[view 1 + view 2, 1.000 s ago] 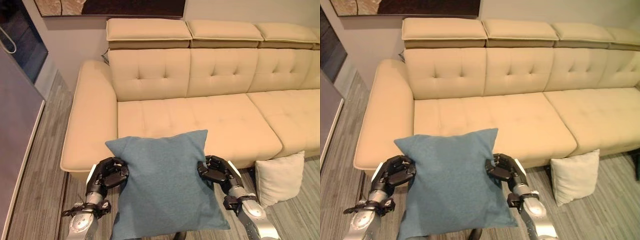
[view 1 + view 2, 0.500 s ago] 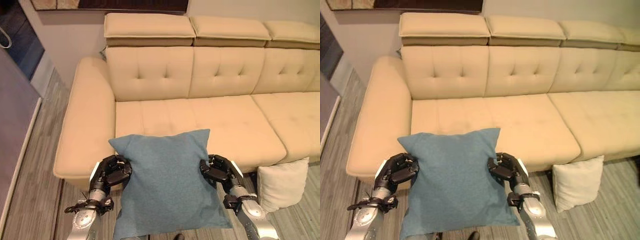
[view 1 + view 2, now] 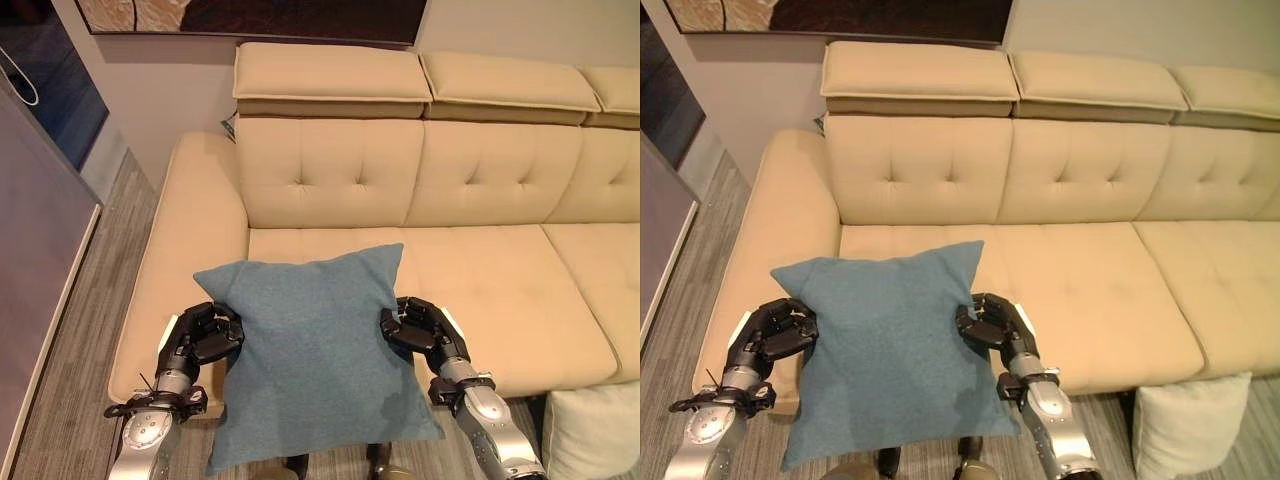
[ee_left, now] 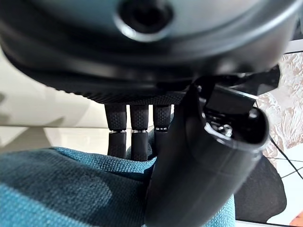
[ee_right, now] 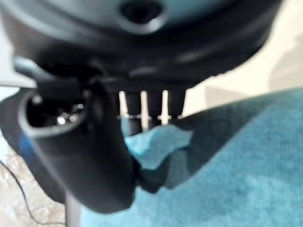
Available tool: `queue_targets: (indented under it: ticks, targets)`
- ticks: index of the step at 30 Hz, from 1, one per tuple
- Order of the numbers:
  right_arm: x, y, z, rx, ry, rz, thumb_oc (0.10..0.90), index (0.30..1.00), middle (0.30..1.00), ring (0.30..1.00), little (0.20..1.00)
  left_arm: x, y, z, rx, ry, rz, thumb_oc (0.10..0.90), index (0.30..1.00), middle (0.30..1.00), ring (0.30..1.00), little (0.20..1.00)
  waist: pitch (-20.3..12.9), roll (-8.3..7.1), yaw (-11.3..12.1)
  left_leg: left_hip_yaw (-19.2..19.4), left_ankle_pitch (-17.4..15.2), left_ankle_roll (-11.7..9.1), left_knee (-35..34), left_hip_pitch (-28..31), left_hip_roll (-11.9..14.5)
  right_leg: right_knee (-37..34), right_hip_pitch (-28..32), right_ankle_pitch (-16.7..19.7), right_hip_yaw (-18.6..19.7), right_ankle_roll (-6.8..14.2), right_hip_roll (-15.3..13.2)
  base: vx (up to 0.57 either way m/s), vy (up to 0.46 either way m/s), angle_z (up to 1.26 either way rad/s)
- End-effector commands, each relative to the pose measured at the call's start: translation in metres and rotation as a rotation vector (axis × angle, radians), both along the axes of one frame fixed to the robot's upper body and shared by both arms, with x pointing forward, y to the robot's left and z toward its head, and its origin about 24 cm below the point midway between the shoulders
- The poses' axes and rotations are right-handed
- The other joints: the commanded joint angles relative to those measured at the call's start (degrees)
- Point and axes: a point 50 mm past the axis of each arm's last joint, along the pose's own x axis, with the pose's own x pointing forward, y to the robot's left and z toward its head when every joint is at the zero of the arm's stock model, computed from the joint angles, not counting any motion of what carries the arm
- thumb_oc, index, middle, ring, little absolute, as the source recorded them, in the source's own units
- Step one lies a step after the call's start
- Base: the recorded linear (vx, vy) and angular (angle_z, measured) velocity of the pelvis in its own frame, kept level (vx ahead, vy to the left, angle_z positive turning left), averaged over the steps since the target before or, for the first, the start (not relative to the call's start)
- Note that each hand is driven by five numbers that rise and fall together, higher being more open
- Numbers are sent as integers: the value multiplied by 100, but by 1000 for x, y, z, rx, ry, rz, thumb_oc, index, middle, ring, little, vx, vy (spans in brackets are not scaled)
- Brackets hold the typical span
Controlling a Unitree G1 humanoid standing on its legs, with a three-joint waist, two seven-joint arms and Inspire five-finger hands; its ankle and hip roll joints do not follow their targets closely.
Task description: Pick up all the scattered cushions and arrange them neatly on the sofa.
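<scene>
A blue-teal square cushion point(image 3: 310, 350) hangs in front of me, held by both side edges above the front of the beige sofa's point(image 3: 480, 270) left seat. My left hand point(image 3: 200, 335) is shut on the cushion's left edge, its fingers point(image 4: 135, 137) and thumb pinching the blue cloth point(image 4: 61, 189). My right hand point(image 3: 418, 328) is shut on the right edge, with a fold of blue fabric point(image 5: 156, 142) between thumb and fingers. A cream cushion point(image 3: 1185, 430) leans against the sofa's front on the floor at the lower right.
The sofa has a wide left armrest point(image 3: 185, 250), tufted backrests and raised headrests point(image 3: 330, 75). Wood-look flooring point(image 3: 70, 370) runs along its left side, beside a grey wall panel point(image 3: 40, 240). A dark framed picture point(image 3: 250, 15) hangs above.
The view has shifted nearer the sofa and leftward. The blue cushion, still in both hands, now hangs over the sofa's front seat edge rather than short of it.
</scene>
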Motion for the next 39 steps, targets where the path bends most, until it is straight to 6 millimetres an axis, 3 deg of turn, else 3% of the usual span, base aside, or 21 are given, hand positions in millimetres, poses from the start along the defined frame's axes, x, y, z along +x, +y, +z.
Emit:
queue_targets:
  ticks: [1,3,7,8,9,12,17,22,26,28,32,33,38,39]
  targets:
    - [27,13,68,57,-366,91,400,300,300,300,300,20,-34,45,-25,-264,-171,400,300,300,300,300,-541,-137,-44,-152,-705,-277,389,-90,292,63,581,-119,-384,-1,209,221,-201,38]
    - [26,11,68,55,-366,87,400,300,300,300,300,21,-36,45,-36,-272,-167,400,300,300,300,300,-559,-147,-65,-219,-738,-362,440,-83,368,79,632,-147,-395,-35,270,162,-176,67]
    - [25,-6,71,30,-372,37,400,300,300,300,300,30,-47,51,-81,-308,-187,400,300,300,300,300,-547,-183,-176,-153,-673,-678,927,-510,631,-213,1001,-310,-1067,-174,316,97,-214,91]
    - [25,-10,71,18,-373,24,400,300,300,300,300,32,-49,52,-90,-317,-188,400,300,300,300,300,-515,-209,-200,5,-614,-721,1068,-690,657,-291,1087,-335,-1211,-200,301,27,-157,121]
    - [24,-14,71,8,-369,8,400,300,300,300,300,34,-51,54,-101,-329,-192,400,300,300,300,300,-499,-228,-235,395,-488,-709,1093,-900,754,-449,1248,-371,-1459,-220,299,32,-125,98]
    - [22,-21,69,-15,-361,-28,400,300,300,300,300,33,-54,54,-95,-327,-202,400,300,300,300,300,-557,-175,-270,857,-138,-690,643,-1143,774,-511,1327,-465,-1683,-231,379,81,-38,93]
    - [20,-14,60,-23,-334,-52,400,300,300,300,300,32,-54,52,-72,-314,-176,400,300,300,300,300,-771,-144,-313,852,9,-666,-26,-629,771,-511,1449,-606,-1569,-217,488,191,46,-11]
    - [24,-6,58,-22,-334,-65,400,300,300,300,300,37,-57,55,-65,-327,-164,400,300,300,300,300,-820,-104,-329,962,-60,-634,-160,-435,736,-511,1474,-607,-1437,-174,461,89,69,-16]
    - [38,8,68,-33,-399,-130,400,300,300,300,300,57,-66,69,-52,-398,-122,400,300,300,300,300,-757,80,-451,1101,-145,-572,-160,-535,653,-511,1242,-495,-1295,-75,355,-36,140,-22]
    - [53,21,82,-52,-458,-138,400,300,300,300,300,73,-77,81,-58,-452,-113,400,300,300,300,300,-689,176,-495,1158,-139,-544,-160,-744,643,-511,929,-396,-1188,-20,311,-128,91,-9]
    - [70,35,104,-94,-546,-135,400,300,300,300,300,92,-88,99,-24,-515,-122,400,300,300,300,300,-614,221,-503,1217,-94,-538,-160,-1017,653,-511,567,-283,-1059,27,299,-105,55,-26]
    - [82,49,126,-123,-630,-137,400,300,300,300,300,108,-101,119,-10,-579,-134,400,300,300,300,300,-515,238,-506,1227,-54,-544,-160,-1196,668,-511,326,-218,-996,49,303,-146,36,-23]
    - [108,72,182,-178,-812,-155,400,300,300,300,300,141,-124,185,99,-775,-144,400,300,300,300,300,-406,208,-514,1209,128,-575,-160,-1792,636,-511,-315,8,-883,60,309,-125,28,-20]
    - [115,75,208,-191,-887,-191,400,300,300,300,300,150,-129,214,144,-851,-124,400,300,300,300,300,-398,199,-525,1174,198,-596,-160,-2003,607,-511,-526,76,-888,54,284,-76,20,-6]
